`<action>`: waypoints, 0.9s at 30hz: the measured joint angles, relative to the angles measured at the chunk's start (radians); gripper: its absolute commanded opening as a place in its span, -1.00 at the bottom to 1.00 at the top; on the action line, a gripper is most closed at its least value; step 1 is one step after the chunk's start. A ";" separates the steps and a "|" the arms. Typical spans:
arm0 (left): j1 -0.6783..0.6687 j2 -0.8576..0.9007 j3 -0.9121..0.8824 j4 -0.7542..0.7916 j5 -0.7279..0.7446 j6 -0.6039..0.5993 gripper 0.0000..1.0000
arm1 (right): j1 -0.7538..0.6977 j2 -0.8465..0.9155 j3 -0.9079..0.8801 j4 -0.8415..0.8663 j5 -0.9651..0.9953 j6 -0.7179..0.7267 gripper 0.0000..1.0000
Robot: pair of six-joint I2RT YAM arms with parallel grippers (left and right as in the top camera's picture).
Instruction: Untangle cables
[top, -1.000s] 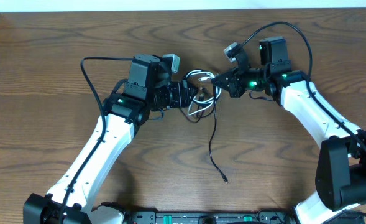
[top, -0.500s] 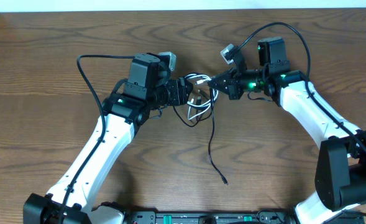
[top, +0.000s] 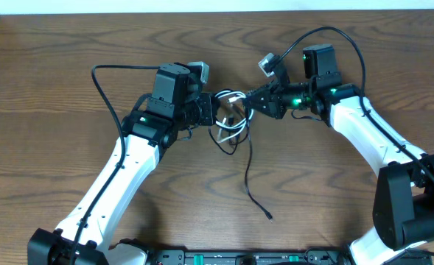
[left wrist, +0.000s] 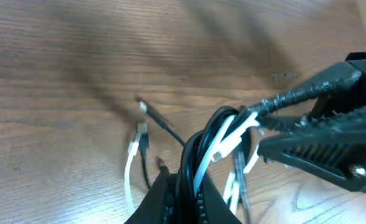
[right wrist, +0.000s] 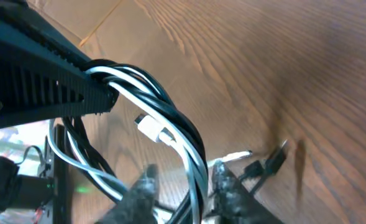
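Observation:
The black and white cables (top: 231, 121) are wound together in a small tangle between my two grippers. My left gripper (top: 215, 110) is shut on the bundle; in the left wrist view the twisted cables (left wrist: 217, 140) rise straight out of its closed jaws (left wrist: 184, 173). My right gripper (top: 250, 103) faces it from the right. Its jaws (right wrist: 185, 165) stand apart, and the twisted cables (right wrist: 170, 130) pass loosely between them. A black tail (top: 250, 177) trails toward the front of the table. A white plug (left wrist: 142, 130) hangs from the bundle above the wood.
The brown wooden table (top: 69, 59) surrounds the tangle. Thick black arm wires (top: 102, 88) (top: 334, 33) loop over the left arm and over the right arm. A pale strip runs along the far edge (top: 202, 6).
My left gripper has closed on the cable bundle. My right gripper, shut before, has opened around it. The tangle and both grippers have shifted slightly left.

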 measured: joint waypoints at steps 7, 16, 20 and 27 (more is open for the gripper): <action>0.000 0.000 0.000 -0.003 -0.132 -0.105 -0.85 | -0.005 0.000 0.000 0.003 0.005 0.053 0.04; 0.000 0.000 0.000 0.005 -0.222 -0.431 -0.85 | -0.001 0.000 0.000 -0.018 0.008 0.216 -0.19; 0.000 0.000 0.000 0.027 -0.228 -0.594 -0.85 | 0.037 0.000 0.000 -0.073 0.048 0.242 -0.18; 0.000 0.000 0.000 0.058 -0.227 -0.732 -0.85 | 0.148 0.000 0.000 -0.107 0.246 0.318 -0.19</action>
